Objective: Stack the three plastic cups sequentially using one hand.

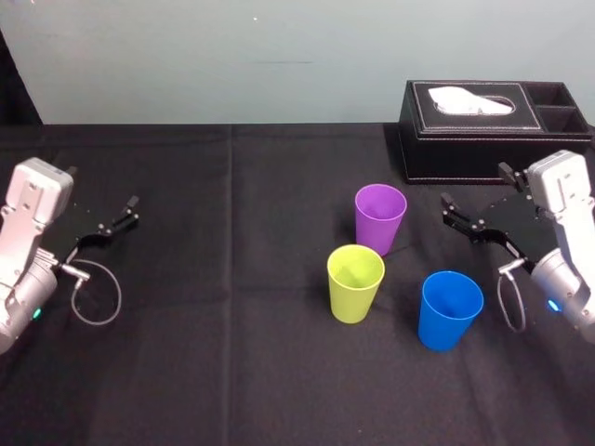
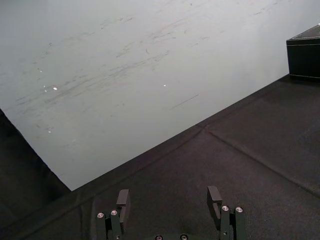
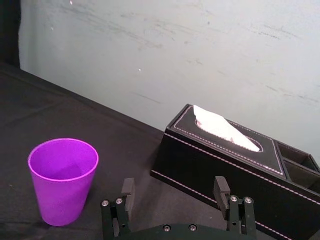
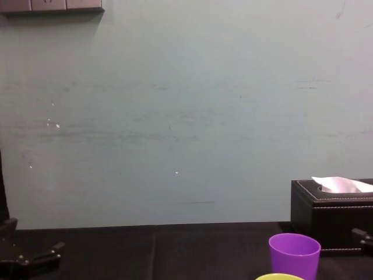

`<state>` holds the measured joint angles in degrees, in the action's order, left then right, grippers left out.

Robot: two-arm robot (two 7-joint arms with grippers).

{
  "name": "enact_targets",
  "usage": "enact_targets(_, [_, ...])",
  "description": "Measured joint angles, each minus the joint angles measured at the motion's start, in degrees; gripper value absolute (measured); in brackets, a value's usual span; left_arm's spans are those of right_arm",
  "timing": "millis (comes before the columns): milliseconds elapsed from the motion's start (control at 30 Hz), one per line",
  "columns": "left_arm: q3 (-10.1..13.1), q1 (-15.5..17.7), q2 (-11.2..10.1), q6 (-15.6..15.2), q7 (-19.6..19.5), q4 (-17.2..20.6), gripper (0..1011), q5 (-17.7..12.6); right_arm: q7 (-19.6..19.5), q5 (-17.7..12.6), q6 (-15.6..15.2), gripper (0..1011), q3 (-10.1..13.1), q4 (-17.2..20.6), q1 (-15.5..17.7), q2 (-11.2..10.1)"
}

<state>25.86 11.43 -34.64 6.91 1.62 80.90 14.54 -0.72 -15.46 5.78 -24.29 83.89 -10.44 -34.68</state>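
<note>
Jaws spread wide on both sides, empty. Right gripper (image 1: 476, 186) hovers low over the counter (image 1: 232, 372) at its right side, just in front of the black tissue box (image 1: 493, 130), fingers aimed inward and toward the wall. The box sits at the back right corner, a white tissue (image 1: 474, 100) sticking out of its top slot and two open compartments on its right end. Black cloth covers the counter; a pale wall (image 4: 175, 116) rises behind it. Left gripper (image 2: 168, 199) is parked low at the far left of the counter, pointing toward the back wall, with bare cloth ahead of it.

Right arm comes in from the right edge, wrist bent so the fingers lie nearly level; a cable loop hangs under the wrist. Left arm mirrors that pose on the left edge.

Three cups stand upright, mouths up, unstacked, in a loose triangle right of centre. Purple cup (image 1: 380, 218) is farthest back, level with the right jaws and off to their left, near but apart. Yellow-green cup (image 1: 355, 283) stands nearer the robot and slightly left of the purple one. Blue cup (image 1: 450, 309) stands nearest the robot, right of the yellow-green, in front of the right jaws. None touch. All are well apart from the left gripper.
</note>
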Motion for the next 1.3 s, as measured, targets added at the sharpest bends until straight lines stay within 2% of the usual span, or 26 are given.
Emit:
enact_targets(300, [0.0,0.0,0.0,0.0,0.0,0.0,1012,0.0,3.2,-2.7,-3.2,1003,3.5,6.0,4.3,-3.2])
enact_targets(533, [0.0,0.0,0.0,0.0,0.0,0.0,1011,0.0,7.1,-6.9,-4.6,1003,7.9,9.6,9.4,-7.5])
enact_targets(600, [0.0,0.0,0.0,0.0,0.0,0.0,1011,0.0,9.6,-9.2,-4.7,1003,10.1,10.7,12.2,-9.7])
enact_targets(733, [0.0,0.0,0.0,0.0,0.0,0.0,1012,0.0,12.3,-11.1,-4.1,1003,12.2,11.9,15.5,-11.9])
enact_targets(867, [0.0,0.0,0.0,0.0,0.0,0.0,1011,0.0,15.8,-13.3,-2.1,1003,15.2,13.4,21.1,-14.8])
enact_targets(967, [0.0,0.0,0.0,0.0,0.0,0.0,1011,0.0,17.6,-14.5,-1.9,1003,16.3,13.7,23.4,-15.8])
enact_targets(1033, [0.0,0.0,0.0,0.0,0.0,0.0,1011,0.0,19.8,-15.7,-1.3,1003,17.4,14.0,26.1,-16.8])
enact_targets(1300, [0.0,0.0,0.0,0.0,0.0,0.0,1012,0.0,25.4,-17.8,0.7,1003,18.5,14.7,30.4,-17.3])
